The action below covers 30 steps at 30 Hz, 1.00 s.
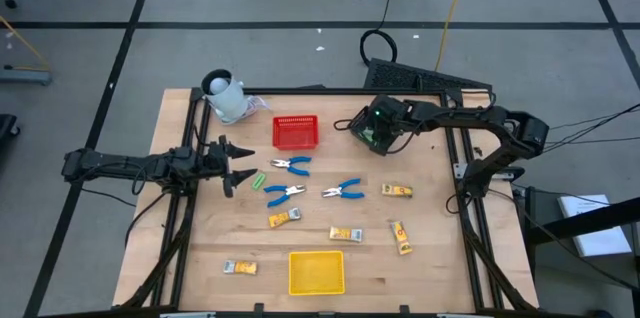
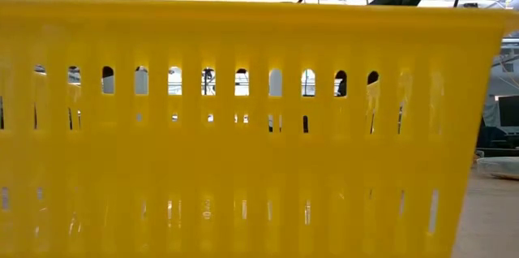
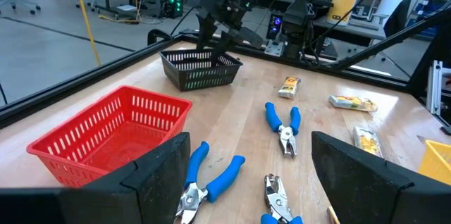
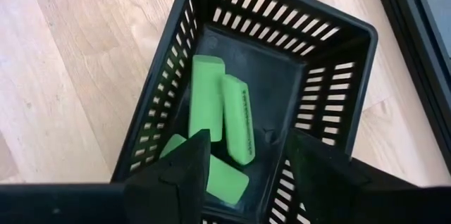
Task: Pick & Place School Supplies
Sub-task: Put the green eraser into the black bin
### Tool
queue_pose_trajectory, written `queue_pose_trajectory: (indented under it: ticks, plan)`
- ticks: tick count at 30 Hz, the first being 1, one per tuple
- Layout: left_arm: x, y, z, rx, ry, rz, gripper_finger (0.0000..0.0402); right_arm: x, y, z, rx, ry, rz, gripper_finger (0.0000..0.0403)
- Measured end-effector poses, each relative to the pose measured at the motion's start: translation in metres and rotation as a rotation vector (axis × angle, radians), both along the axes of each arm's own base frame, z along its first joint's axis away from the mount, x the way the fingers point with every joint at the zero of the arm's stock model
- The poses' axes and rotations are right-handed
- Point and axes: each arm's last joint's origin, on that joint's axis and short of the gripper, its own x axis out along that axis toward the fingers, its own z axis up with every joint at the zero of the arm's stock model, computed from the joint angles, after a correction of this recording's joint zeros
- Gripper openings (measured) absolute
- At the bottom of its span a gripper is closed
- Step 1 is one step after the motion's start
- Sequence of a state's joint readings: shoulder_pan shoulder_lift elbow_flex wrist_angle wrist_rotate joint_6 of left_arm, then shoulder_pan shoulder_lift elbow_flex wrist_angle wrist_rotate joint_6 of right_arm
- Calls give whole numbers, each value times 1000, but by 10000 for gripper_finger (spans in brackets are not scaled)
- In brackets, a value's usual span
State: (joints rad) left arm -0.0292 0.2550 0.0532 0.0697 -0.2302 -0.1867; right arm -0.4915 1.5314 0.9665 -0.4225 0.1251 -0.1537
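A pale wooden table (image 1: pixel 430 258) fills the centre of the high view. The dark left arm enters from the frame's left; its left gripper (image 1: pixel 240 166) hangs with fingers spread and empty, at the table's left edge. The dark right arm reaches in from the right; its right gripper (image 1: pixel 372 128) hangs above a black mesh basket (image 4: pixel 338 62) at upper centre, fingers parted and holding nothing.

A yellow basket lies at bottom centre. A red mesh basket (image 1: pixel 295 132) stands above centre, left of the black one.

Three blue-handled pliers (image 1: pixel 291 165) (image 1: pixel 284 194) (image 1: pixel 342 190) lie at centre, just right of the left gripper.

Three bright green blocks (image 4: pixel 206 97) (image 4: pixel 237 117) (image 4: pixel 227 180) lie inside the black basket; a fourth green block (image 1: pixel 259 180) lies on the table beside the left gripper.

Five small yellow-orange packets (image 1: pixel 397 190) (image 1: pixel 401 237) (image 1: pixel 346 233) (image 1: pixel 284 219) (image 1: pixel 240 268) are scattered across the lower half of the table.
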Motion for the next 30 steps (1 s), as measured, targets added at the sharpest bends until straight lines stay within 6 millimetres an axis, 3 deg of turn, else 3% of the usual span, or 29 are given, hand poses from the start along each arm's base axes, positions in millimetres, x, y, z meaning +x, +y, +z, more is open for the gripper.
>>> queue_pose_trajectory:
  ticks: [7,12,22,30]
  plan:
    - [0,0,0,-1,0,-1,296,4,1,2,-10,-35,10,158]
    - [1,0,-2,-28,12,3,296,19,15,6,35,-157,113,151]
    - [9,-2,-19,-201,174,34,296,47,73,13,45,-267,300,150]
    - [24,-12,2,-241,460,37,296,56,122,15,28,-294,403,151]
